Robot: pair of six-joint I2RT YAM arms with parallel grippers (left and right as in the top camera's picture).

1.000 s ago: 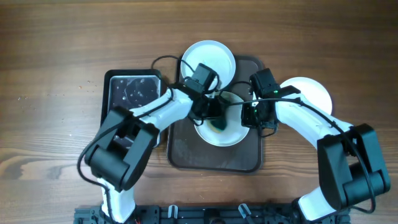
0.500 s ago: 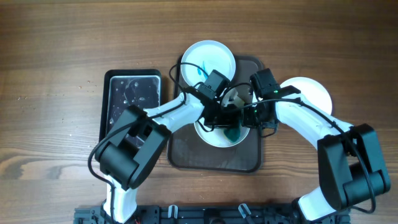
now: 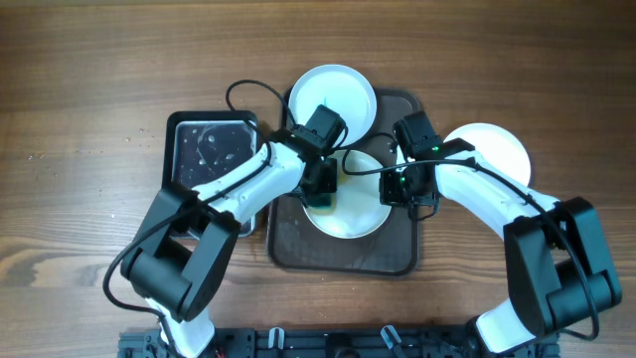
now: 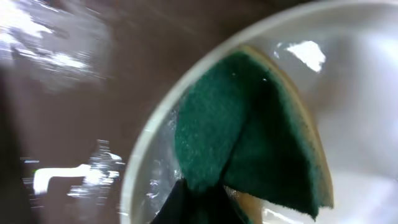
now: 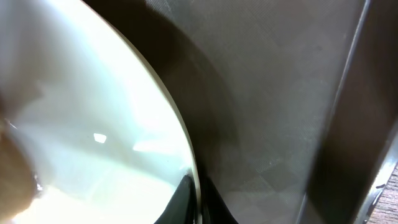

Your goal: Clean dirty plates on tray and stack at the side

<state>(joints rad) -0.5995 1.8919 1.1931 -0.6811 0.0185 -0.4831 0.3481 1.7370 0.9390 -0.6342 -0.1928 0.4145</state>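
Three round white plates: centre plate (image 3: 356, 211) lies in the dark brown rectangular tray (image 3: 338, 254). Top plate (image 3: 333, 89) overlaps the tray's rim at 12 o'clock. Side plate (image 3: 494, 149) sits on the wooden table (image 3: 89, 89) at 3 o'clock, off the tray. L gripper (image 3: 321, 189) is clamped on a green scouring sponge (image 4: 249, 137), on the centre plate's 9 o'clock edge. R gripper (image 3: 405, 189) pinches its 3 o'clock rim. At 9 o'clock lies a small black tray (image 3: 211, 154) w/ wet basin; L arm crosses its corner.
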